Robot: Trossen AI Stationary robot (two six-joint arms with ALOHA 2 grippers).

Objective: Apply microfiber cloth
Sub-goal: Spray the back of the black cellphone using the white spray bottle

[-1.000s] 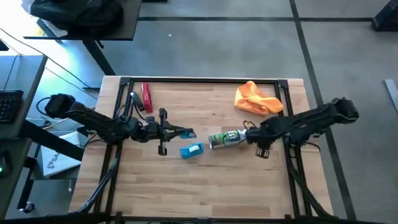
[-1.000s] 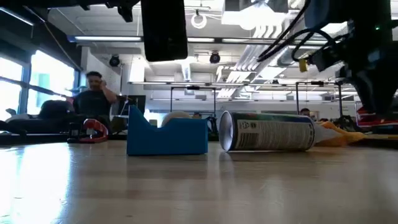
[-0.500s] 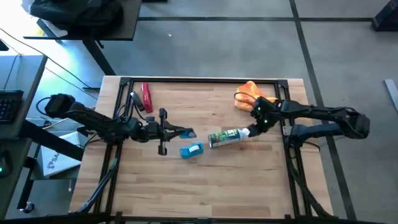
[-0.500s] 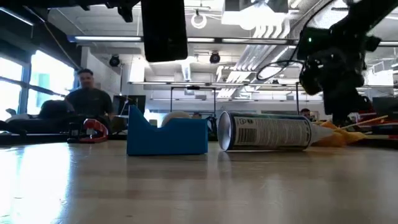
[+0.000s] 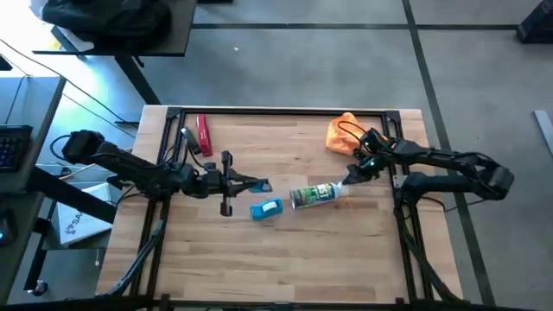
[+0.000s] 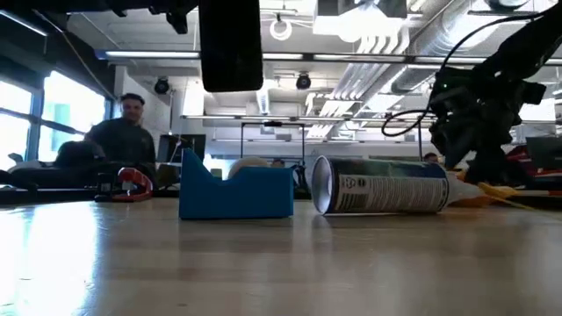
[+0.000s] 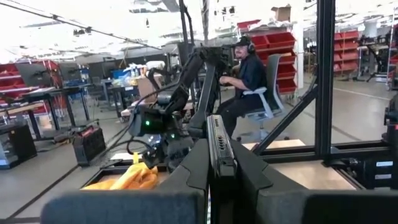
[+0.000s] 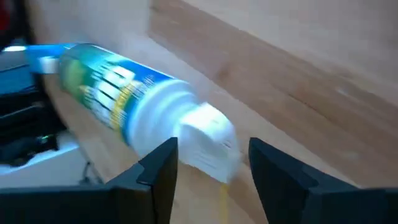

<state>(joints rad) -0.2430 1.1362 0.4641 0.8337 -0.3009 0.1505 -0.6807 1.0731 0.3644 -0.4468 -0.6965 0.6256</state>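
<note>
The right gripper (image 5: 352, 171) is hanging low over the tabletop (image 5: 285, 250), its jaws standing apart just short of the white cap of the spray can (image 5: 315, 193), which is lying on its side. The microfiber cloth (image 5: 339, 132) is lying crumpled beyond those jaws, near the tabletop's far right corner; the right arm is covering much of it. Left of the can, a blue tape dispenser (image 5: 266, 208) is resting. The left gripper (image 5: 259, 185) is waiting above it, jaws clamped on a black phone (image 7: 219, 146).
</note>
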